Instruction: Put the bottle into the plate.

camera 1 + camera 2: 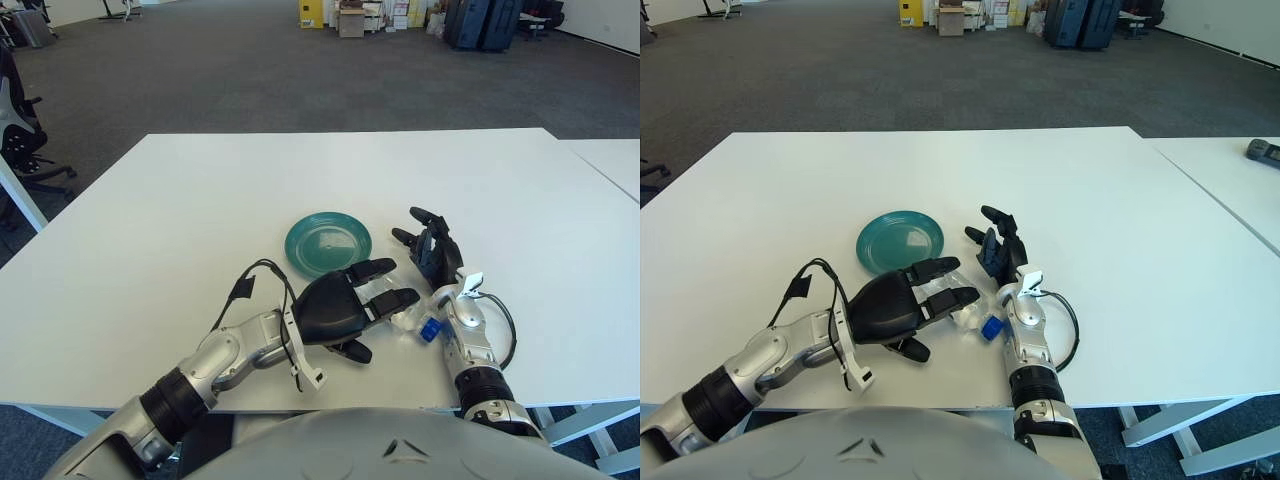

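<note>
Beside the plate (328, 243), left hand (335, 308) fingers spread over lying bottle (412, 320), right hand (436, 253) open.

Both views are taken from the robot's head, above the near edge of the bench (150, 220), and are aimed forward and down across it toward the far edge. The same bench top is shared, seen from slightly offset positions; carpeted floor (200, 70) is seen beyond.
</note>
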Tool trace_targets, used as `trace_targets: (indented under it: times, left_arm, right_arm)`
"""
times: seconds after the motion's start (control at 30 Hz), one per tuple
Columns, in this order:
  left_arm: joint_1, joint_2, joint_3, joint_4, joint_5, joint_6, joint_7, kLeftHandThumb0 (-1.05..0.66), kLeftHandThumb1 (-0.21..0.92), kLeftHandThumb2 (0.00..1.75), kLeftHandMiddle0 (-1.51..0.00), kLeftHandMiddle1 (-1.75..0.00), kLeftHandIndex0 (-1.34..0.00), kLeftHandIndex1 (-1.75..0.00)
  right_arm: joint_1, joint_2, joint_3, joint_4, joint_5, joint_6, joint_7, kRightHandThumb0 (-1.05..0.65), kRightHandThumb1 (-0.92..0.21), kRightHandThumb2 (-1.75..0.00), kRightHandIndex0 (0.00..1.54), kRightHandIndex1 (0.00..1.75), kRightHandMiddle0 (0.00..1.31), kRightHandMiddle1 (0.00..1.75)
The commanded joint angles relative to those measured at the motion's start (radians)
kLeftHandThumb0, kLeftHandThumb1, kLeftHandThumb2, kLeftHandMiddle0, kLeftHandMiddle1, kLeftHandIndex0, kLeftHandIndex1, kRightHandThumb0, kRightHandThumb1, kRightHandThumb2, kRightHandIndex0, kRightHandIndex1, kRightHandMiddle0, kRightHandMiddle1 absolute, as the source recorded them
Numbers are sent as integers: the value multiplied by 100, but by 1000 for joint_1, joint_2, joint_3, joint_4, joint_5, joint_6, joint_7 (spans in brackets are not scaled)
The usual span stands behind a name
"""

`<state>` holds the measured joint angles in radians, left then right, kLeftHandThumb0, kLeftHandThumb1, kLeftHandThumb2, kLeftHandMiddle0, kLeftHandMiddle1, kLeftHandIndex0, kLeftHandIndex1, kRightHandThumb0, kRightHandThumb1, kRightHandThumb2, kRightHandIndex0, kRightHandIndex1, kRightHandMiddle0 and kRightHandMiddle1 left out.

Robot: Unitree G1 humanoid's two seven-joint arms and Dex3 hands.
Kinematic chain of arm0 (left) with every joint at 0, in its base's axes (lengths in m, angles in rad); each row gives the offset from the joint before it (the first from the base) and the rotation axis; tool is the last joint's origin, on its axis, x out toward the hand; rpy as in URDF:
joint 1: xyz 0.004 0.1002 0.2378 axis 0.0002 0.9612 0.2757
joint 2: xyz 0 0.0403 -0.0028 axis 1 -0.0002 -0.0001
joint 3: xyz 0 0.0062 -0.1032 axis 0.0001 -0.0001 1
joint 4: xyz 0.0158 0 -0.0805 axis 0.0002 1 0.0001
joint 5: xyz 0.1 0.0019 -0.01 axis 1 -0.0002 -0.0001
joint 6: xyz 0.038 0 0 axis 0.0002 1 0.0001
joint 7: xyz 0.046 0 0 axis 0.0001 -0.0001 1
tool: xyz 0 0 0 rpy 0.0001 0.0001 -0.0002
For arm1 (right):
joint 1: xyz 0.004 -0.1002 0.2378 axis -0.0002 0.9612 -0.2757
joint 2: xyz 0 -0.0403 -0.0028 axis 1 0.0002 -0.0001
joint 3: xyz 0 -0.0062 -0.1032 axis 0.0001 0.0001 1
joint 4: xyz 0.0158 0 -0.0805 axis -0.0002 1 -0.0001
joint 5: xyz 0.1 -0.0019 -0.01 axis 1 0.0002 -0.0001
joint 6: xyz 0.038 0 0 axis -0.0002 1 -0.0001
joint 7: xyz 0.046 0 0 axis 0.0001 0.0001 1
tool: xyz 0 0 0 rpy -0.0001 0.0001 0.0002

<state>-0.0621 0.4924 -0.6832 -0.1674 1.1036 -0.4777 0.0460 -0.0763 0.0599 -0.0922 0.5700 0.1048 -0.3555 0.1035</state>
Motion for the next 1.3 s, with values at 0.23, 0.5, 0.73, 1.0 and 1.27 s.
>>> trace_targets:
  times: [0.23, 0.5, 0.73, 1.0, 1.27]
  left_arm:
    - [-1, 12, 45, -61, 3, 12, -74, -105, 92, 75, -3, 0, 0, 0]
    - [-8, -4, 56, -59, 4, 18, -97, -105, 92, 74, -6, -1, 0, 0]
    - [-25, -20, 60, -34, 7, 29, -119, -105, 92, 76, -8, -2, 0, 0]
    - [-21, -28, 67, -32, 14, 47, -134, -105, 92, 78, -9, -2, 0, 0]
    - [-28, -31, 64, -4, 10, 32, -91, -105, 92, 78, -10, -2, 0, 0]
  right_arm:
    - [49, 16, 0, 73, 3, 26, -7, -61, -92, -83, 54, 39, 3, 89]
    - [47, 23, -4, 68, 18, 44, -4, -59, -92, -86, 51, 37, 1, 88]
    - [37, 35, -21, 86, 41, 32, 3, -63, -92, -84, 55, 39, 5, 90]
    - [71, 32, -13, 36, 19, 64, -28, -64, -92, -84, 49, 37, 2, 90]
    - [66, 24, -9, 33, 9, 101, -51, -66, -92, -93, 44, 31, 0, 80]
